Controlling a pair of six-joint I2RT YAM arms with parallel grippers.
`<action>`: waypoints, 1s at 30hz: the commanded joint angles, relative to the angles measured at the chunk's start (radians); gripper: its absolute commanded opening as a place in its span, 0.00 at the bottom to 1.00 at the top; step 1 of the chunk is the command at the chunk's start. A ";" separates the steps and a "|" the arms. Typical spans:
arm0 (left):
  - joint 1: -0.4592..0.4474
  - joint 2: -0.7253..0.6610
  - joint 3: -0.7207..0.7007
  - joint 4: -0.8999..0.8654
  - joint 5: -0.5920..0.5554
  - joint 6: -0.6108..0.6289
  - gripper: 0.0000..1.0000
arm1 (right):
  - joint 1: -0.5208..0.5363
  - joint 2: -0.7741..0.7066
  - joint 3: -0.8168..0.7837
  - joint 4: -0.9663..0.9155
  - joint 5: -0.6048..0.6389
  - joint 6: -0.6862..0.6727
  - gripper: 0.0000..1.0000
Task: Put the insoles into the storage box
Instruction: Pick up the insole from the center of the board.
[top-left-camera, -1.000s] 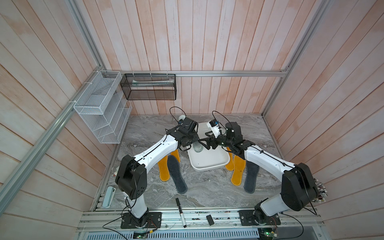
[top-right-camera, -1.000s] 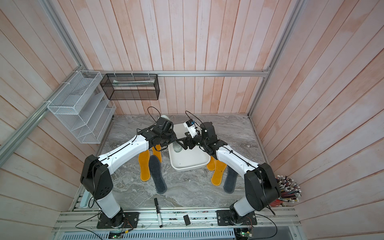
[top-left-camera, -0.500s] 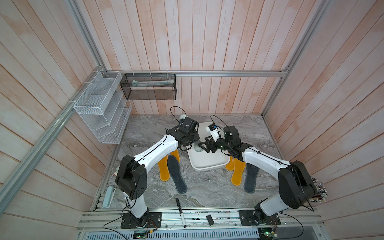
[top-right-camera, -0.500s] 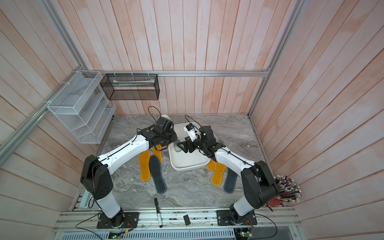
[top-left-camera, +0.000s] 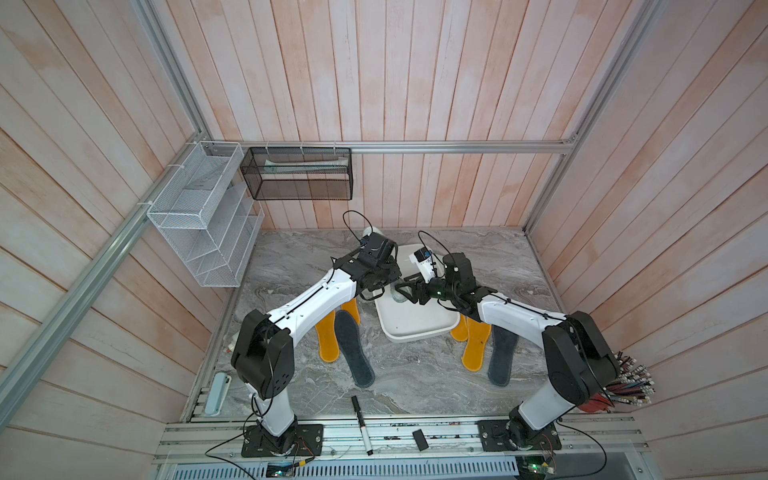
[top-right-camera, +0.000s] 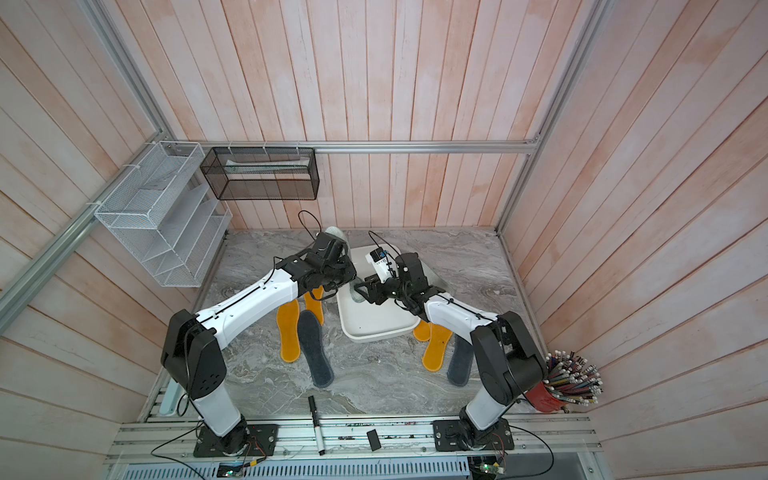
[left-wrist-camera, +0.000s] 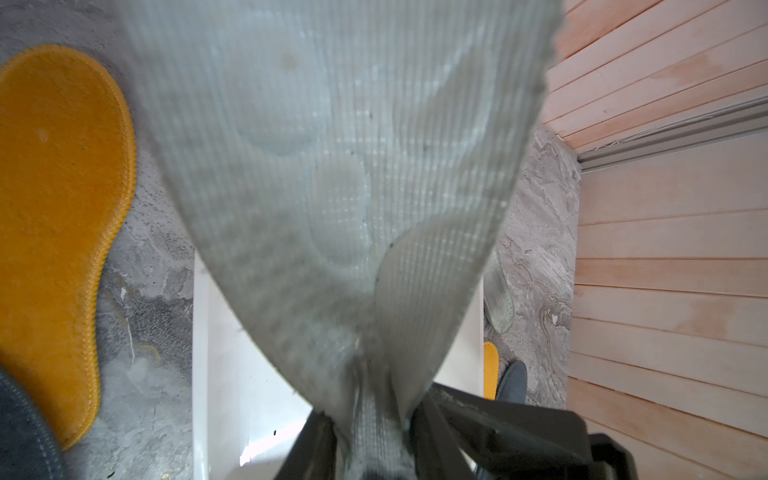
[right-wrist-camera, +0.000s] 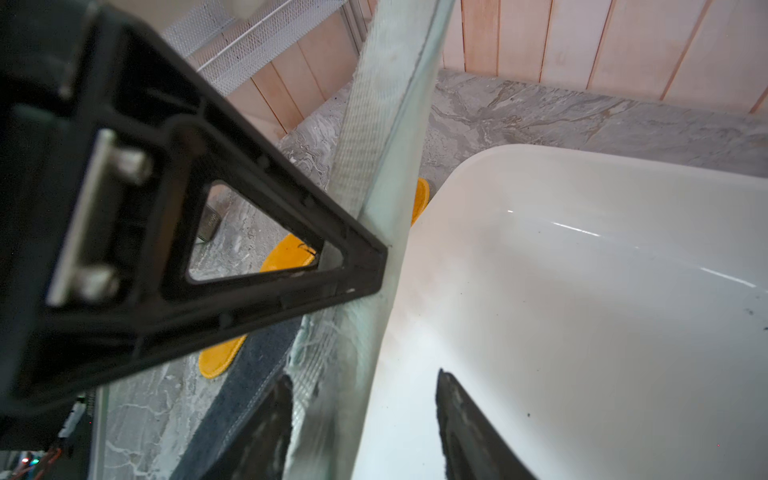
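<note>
Insoles counted: eight in all, four yellow, two dark grey, two pale.

One storage box (top-left-camera: 419, 322), white, at mid-desk (top-left-camera: 415, 386), long side running front to back.

Between the box and the left desk edge, flat on the desk: yellow insole (top-left-camera: 326, 343), a second yellow insole (top-left-camera: 352, 309) partly under the left arm, and one dark grey insole (top-left-camera: 355, 353).

Between the box and the right desk edge, flat on the desk: yellow insole (top-left-camera: 476, 347), another yellow insole (top-left-camera: 457, 332) tucked against the box corner, and one dark grey insole (top-left-camera: 500, 359).

Pale insole no. 1 (left-wrist-camera: 332, 166) is off the desk, above the left side of the box, steeply tilted. The left gripper (left-wrist-camera: 370, 440) has its jaws pinched on the middle of it.

The right gripper (right-wrist-camera: 363, 376) has its jaws spread either side of the same insole's edge. White box shows in the gap, so it has no grip on it.

Pale insole no. 2 (left-wrist-camera: 498, 299) lies on the desk just beyond the box's right rim, mostly hidden by the right arm in both top views.
</note>
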 joint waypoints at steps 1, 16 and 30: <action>-0.004 0.018 0.016 0.016 0.013 0.022 0.30 | -0.008 0.025 0.027 0.030 -0.050 0.022 0.48; -0.004 -0.007 -0.009 0.008 -0.023 0.005 0.59 | -0.041 0.034 0.022 0.046 -0.135 0.078 0.10; 0.089 -0.174 -0.150 0.056 -0.172 -0.035 1.00 | -0.051 -0.023 -0.072 0.114 -0.144 0.259 0.05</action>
